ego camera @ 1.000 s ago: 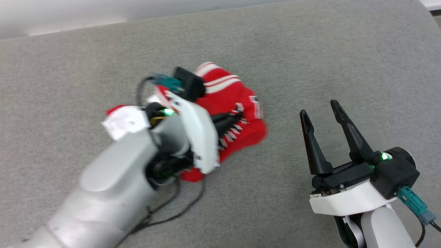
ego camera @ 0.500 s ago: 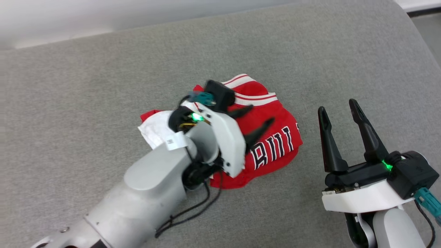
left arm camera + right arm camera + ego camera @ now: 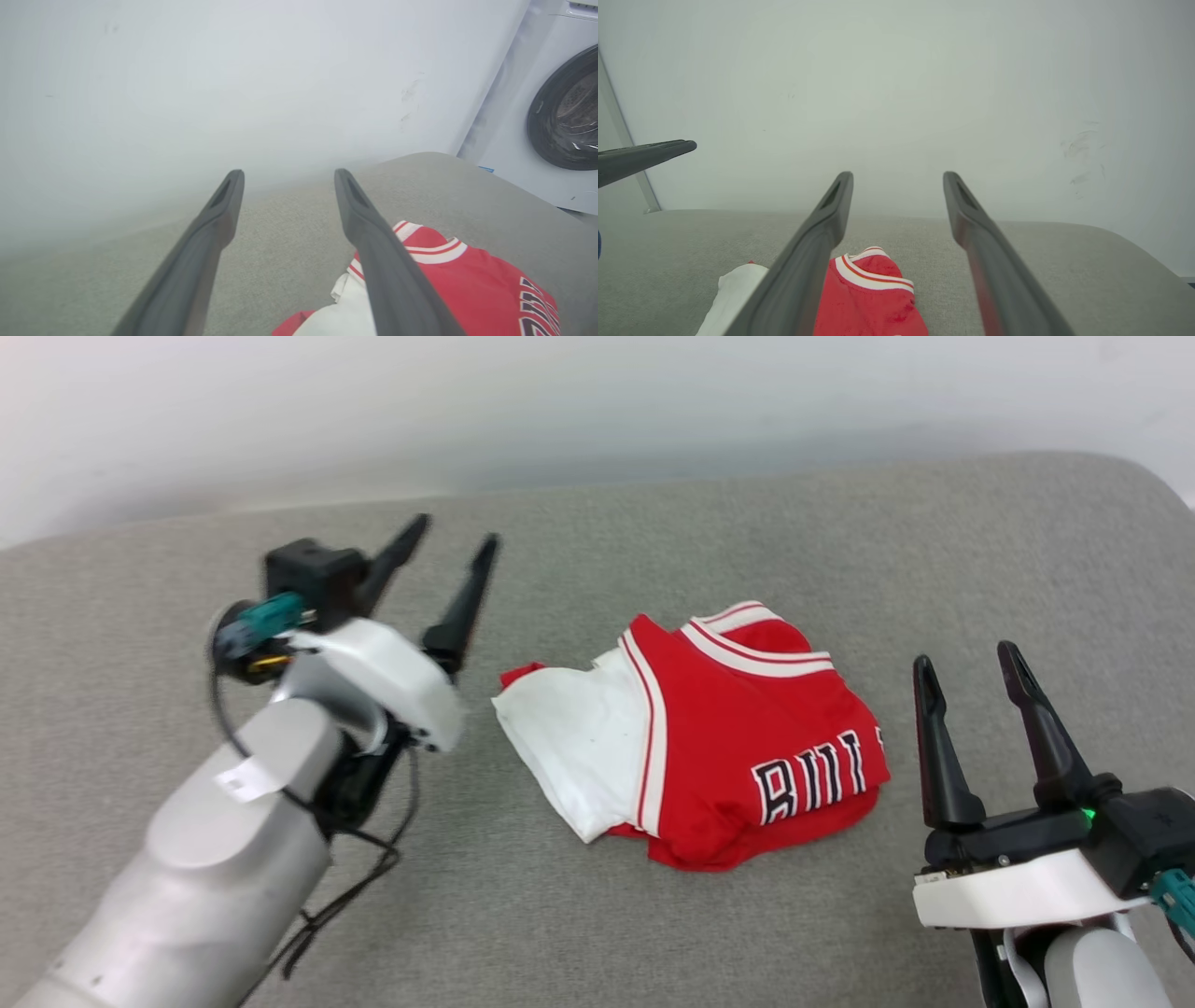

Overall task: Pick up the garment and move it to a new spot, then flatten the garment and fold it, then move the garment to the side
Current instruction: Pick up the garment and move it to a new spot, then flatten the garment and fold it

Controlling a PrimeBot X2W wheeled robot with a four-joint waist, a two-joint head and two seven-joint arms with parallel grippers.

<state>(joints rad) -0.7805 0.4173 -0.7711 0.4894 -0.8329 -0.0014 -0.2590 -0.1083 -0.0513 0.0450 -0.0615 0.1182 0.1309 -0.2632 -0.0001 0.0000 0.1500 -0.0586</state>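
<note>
1. Left gripper point(image 3: 453, 534): fingers spread wide, nothing between them; sits left of the garment, clear of the cloth.
2. Right gripper point(image 3: 964, 656): fingers spread wide, empty; just right of the garment, not touching it.
3. Garment point(image 3: 738, 737): crumpled heap lying on the grey padded surface point(image 3: 653, 915), between both grippers; white sleeve leftward, partial black lettering rightward.
4. Washing machine point(image 3: 537, 116): white, past the surface's edge.
</note>
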